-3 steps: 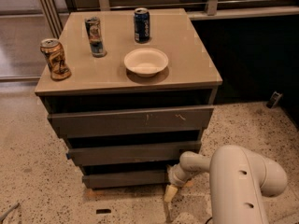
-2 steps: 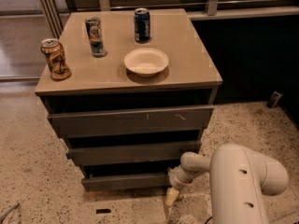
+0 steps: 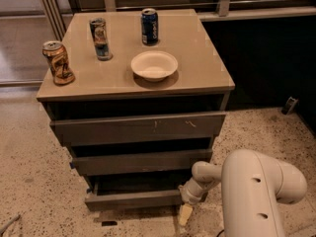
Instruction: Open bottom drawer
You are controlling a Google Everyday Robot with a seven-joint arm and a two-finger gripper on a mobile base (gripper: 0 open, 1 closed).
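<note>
The cabinet (image 3: 217,85) has three dark grey-brown flat drawer fronts. The bottom drawer (image 3: 133,199) is the lowest front, and it stands out a little from the cabinet with a dark gap above it. The middle front (image 3: 140,162) and the scratched top front (image 3: 138,127) sit above it. My gripper (image 3: 186,212) is low at the bottom drawer's right end, near the floor. One pale fingertip (image 3: 185,215) shows below the wrist. My white arm (image 3: 256,196) fills the lower right.
On the cabinet top stand a white bowl (image 3: 154,65), a blue can (image 3: 149,26), a silver-blue can (image 3: 100,38) and a tilted orange can (image 3: 58,62). Speckled floor (image 3: 34,181) surrounds the cabinet. A dark wall panel (image 3: 266,53) lies to the right.
The bottom drawer front has come forward a little, and its lower edge sits closer to me. The gripper stays at its right end.
</note>
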